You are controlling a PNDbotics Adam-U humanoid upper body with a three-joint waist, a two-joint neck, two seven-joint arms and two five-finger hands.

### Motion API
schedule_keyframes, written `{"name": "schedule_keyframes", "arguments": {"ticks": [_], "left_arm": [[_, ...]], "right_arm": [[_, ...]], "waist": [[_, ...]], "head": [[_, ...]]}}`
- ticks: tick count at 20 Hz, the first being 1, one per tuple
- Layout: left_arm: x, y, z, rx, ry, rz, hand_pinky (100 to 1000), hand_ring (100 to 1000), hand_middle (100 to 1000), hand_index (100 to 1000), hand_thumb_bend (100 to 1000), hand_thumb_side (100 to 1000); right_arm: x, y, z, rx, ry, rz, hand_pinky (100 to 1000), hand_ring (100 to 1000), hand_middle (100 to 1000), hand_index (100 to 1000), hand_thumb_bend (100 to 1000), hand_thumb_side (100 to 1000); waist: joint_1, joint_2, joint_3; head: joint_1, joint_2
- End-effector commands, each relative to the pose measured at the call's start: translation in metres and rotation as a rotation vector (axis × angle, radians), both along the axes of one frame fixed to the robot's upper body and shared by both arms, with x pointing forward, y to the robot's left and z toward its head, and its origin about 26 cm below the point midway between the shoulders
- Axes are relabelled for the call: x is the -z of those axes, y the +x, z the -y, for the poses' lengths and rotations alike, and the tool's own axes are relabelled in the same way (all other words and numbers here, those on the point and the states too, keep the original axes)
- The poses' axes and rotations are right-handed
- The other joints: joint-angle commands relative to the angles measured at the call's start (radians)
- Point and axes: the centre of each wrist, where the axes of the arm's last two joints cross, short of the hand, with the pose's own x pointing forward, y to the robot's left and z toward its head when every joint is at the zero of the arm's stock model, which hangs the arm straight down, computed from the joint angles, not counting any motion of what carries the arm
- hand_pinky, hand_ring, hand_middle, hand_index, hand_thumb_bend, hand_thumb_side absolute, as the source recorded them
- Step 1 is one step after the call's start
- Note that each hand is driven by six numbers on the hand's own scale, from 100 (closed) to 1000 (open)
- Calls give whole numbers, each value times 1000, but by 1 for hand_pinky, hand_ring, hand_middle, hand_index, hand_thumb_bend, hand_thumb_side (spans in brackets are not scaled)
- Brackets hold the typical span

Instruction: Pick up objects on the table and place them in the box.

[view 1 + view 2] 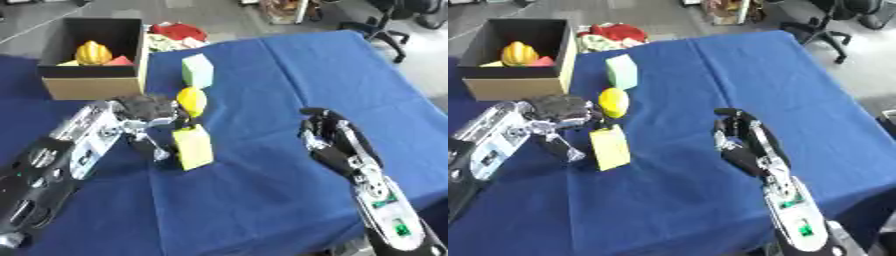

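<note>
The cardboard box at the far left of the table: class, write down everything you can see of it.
The cardboard box is plain brown outside and dark inside, open at the top with no lid in sight. It stands upright on the blue tablecloth at the table's far left. Inside lie a yellow ribbed fruit-like object, something red beside it and a small yellow piece at the front. Nothing touches its outer walls; the left hand is a little in front of it.
</note>
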Motion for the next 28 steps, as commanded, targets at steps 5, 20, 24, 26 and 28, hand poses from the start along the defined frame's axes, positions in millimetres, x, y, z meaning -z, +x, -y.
{"name": "schedule_keyframes", "arguments": {"ticks": [5, 20, 24, 26, 28], "left_arm": [[-12, -1, -2, -48, -128, 81, 530, 351, 299, 538, 201, 122], [-71, 33, -68, -388, -460, 291, 511, 321, 268, 530, 100, 108], [-78, 50, -89, -570, -588, 312, 511, 324, 271, 536, 100, 117], [-73, 57, -100, -671, -626, 320, 511, 324, 273, 540, 100, 125], [-65, 62, -110, -768, -666, 311, 523, 348, 299, 568, 100, 138]], "right_arm": [[-9, 2, 2, -2, -4, 31, 689, 557, 499, 763, 100, 258], [-6, 0, 4, 11, -2, 20, 689, 556, 498, 763, 100, 257], [-5, 0, 3, 7, -1, 16, 689, 556, 498, 762, 100, 257], [-4, 0, 2, 4, -2, 14, 689, 556, 498, 762, 100, 256], [-4, 0, 2, 1, -2, 13, 689, 555, 498, 761, 100, 256]], "waist": [[-1, 2, 0], [-7, -8, 16], [-11, -10, 19], [-11, -10, 18], [-12, -10, 17]], "head": [[-5, 4], [-23, 4], [-22, 4], [-19, 4], [-17, 4]]}}
